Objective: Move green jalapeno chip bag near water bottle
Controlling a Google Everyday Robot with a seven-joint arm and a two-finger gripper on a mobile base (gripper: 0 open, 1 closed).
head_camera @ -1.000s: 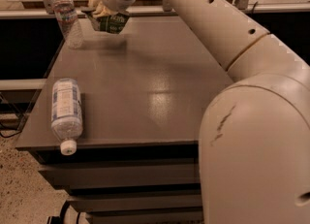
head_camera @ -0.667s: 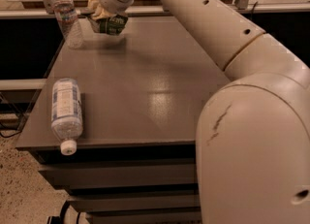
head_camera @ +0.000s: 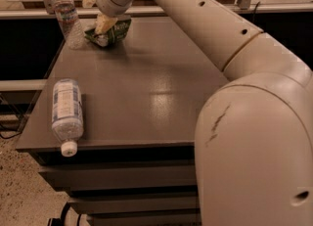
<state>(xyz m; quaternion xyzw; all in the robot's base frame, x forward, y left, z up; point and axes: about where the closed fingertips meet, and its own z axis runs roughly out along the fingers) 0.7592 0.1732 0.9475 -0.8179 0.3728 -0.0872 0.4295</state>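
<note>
Opening above the green jalapeno chip bag (head_camera: 117,30) near the water bottle (head_camera: 68,20), my gripper (head_camera: 103,25) has let go of what I judge light, slippery foil (easily crushed)

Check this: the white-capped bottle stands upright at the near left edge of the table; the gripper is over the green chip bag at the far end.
No: in the camera view the white-capped bottle lies on its side, not upright. It is at the near left edge of the table, and the gripper is over the green chip bag at the far end.
</note>
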